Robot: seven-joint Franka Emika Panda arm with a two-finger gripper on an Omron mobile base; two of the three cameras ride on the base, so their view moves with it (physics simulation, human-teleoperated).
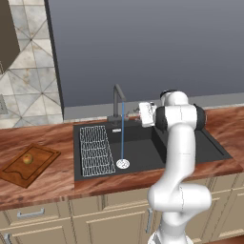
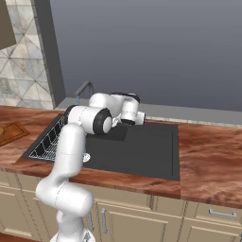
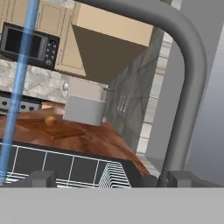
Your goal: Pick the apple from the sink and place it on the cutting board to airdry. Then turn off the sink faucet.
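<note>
Faucet shut-off judged the step in hand. Nearest the camera on the hand: two-finger gripper point(image 3: 113, 180), finger tips set wide apart, nothing between them. Seen from the left base view as the white hand of the gripper point(image 1: 145, 114), hovering over the back edge of the large matte black sink point(image 1: 143, 143).

Just beyond: slim dark grey metal sink faucet point(image 3: 188, 109), upright neck rising close in front of the right-hand finger tip in the hand view, spout arching overhead across that view. From the left base view, faucet point(image 1: 118, 102) standing just to the left of the gripper, near but apart. Long axis of the neck vertical. Side lever not made out clearly; position relative to the jaws cannot be told.

Further on: thin blue stream of water point(image 1: 122, 133) falling from the spout onto the white round drain strainer point(image 1: 123, 164); tap therefore judged open. White wire rack point(image 1: 95, 150) lying in the basin beside the stream.

Farthest: flat rectangular reddish-brown wooden cutting board point(image 1: 40, 164) on the glossy countertop, well apart to the left of the sink. Tiny round orange-yellow apple point(image 1: 28, 158) resting on it, also visible past the rack as the apple point(image 3: 50, 120). Placement judged complete.
</note>
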